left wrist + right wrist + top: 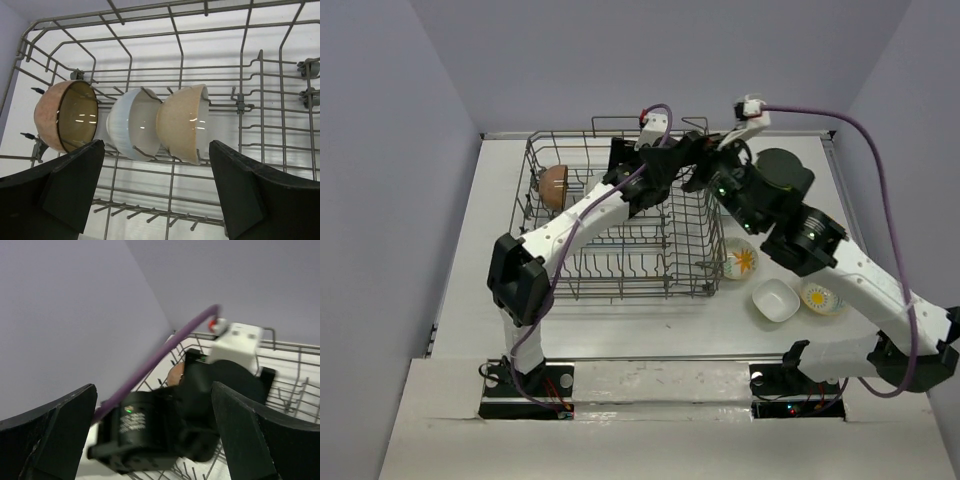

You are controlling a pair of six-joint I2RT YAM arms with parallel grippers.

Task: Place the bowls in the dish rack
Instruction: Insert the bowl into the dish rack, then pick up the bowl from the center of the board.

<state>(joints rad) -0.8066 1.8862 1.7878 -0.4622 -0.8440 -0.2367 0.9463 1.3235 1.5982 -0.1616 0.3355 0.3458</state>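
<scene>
From above, the large square grey wire dish rack stands on the white table, left of centre. A round brown ceramic bowl stands on edge in its far left corner. Both arms reach over the rack's far side, and their tools are hard to make out there. On the table just right of the rack lie a white bowl with a yellow flower pattern, a squarish white bowl and a small yellow-patterned bowl.

In the left wrist view, the left tool is released: its black fingers stand wide apart with nothing between them, above the rack's floor. Beyond them three bowls stand on edge in one row among the tines. There is the brown one with a dark olive inside, a pale ribbed white bowl just beside it, and a speckled beige bowl touching the white one.

In the right wrist view, which is blurred, the right tool is also released and empty, its fingers spread wide. Between them shows the left arm's black wrist with its white camera block and a purple cable, over the rack's wires.
</scene>
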